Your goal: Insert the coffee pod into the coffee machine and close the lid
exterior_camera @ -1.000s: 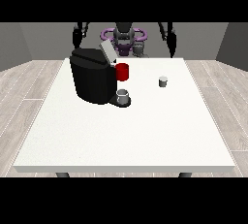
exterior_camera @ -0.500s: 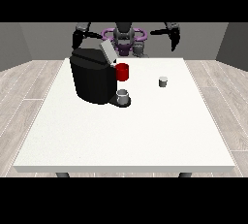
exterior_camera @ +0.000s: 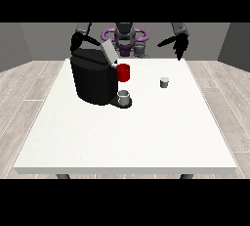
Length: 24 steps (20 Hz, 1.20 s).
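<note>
A black coffee machine (exterior_camera: 93, 78) stands on the white table (exterior_camera: 127, 132) at the left, with its grey lid (exterior_camera: 109, 52) raised and tilted. A small grey cup (exterior_camera: 124, 96) sits on its drip base. The small grey coffee pod (exterior_camera: 164, 82) stands upright on the table to the right of the machine. The hand at the view's right (exterior_camera: 178, 45) hangs above the table's far edge, beyond the pod, with fingers pointing down and nothing in it. The hand at the view's left (exterior_camera: 76, 40) is behind the machine's top, partly hidden.
A red part (exterior_camera: 123, 72) shows at the machine's right side. The robot's torso (exterior_camera: 125, 36) stands behind the table's far edge. Wooden floor surrounds the table.
Both arms have come forward. The hand at the view's right has swung forward and lower, toward the far edge of the table. The pod and machine have not moved.
</note>
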Tool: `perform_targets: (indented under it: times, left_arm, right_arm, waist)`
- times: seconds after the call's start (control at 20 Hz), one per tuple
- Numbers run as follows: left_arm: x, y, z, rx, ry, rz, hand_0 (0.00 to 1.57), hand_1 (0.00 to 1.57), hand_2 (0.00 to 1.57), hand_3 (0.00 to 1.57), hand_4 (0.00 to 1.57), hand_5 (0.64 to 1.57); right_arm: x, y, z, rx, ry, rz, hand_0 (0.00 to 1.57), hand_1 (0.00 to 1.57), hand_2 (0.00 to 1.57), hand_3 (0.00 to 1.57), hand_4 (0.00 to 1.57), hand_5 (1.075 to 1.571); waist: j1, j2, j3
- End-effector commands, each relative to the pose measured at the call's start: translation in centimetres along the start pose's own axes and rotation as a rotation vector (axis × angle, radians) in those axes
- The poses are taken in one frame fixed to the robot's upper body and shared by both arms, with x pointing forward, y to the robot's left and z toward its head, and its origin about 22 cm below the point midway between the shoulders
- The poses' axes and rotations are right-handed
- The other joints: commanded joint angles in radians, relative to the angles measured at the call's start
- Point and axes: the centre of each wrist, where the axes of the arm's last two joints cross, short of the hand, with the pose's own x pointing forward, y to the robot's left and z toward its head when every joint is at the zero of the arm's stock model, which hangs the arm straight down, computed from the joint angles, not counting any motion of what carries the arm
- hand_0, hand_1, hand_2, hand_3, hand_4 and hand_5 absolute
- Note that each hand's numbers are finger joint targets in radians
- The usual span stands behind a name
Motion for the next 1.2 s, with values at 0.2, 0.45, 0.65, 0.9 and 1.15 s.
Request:
perform_targets:
  times: [0.2,0.45,0.65,0.9,1.15]
  left_arm:
    - [0.8,3.6,-3.9,-0.018,0.072,-0.159,0.00,0.00,0.00,0.00,0.00,1.571]
    - [-0.5,5.6,-4.8,-0.007,0.131,-0.219,0.00,0.00,0.00,0.00,0.00,1.571]
    - [-0.6,5.8,-5.9,-0.041,0.137,-0.251,0.00,0.00,0.00,0.00,0.00,1.571]
    - [-2.4,4.3,-6.3,-0.049,0.181,-0.315,0.00,0.00,0.29,0.00,0.00,1.571]
    - [-1.6,2.3,-7.7,-0.022,0.100,-0.411,0.95,0.95,0.97,0.66,0.00,1.571]
  right_arm:
    - [3.4,3.5,-2.4,0.038,-0.026,-0.024,0.00,0.00,0.00,0.00,0.00,1.571]
    - [2.8,3.0,-2.3,0.070,-0.052,-0.017,0.00,0.00,0.00,0.00,0.00,1.571]
    - [3.5,3.8,-3.7,0.075,-0.064,-0.063,0.00,0.00,0.00,0.00,0.00,1.571]
    - [1.9,3.9,-3.0,0.106,-0.048,-0.014,0.00,0.00,0.00,0.00,0.00,1.571]
    - [1.2,5.0,-3.8,0.093,0.003,-0.016,0.00,0.00,0.00,0.00,0.00,1.571]
  waist:
    - [-0.059,0.101,-0.0003]
    - [-0.104,0.163,-0.0001]
    - [-0.084,0.202,0.0000]
    - [-0.092,0.193,-0.0001]
    - [-0.048,0.188,0.0001]
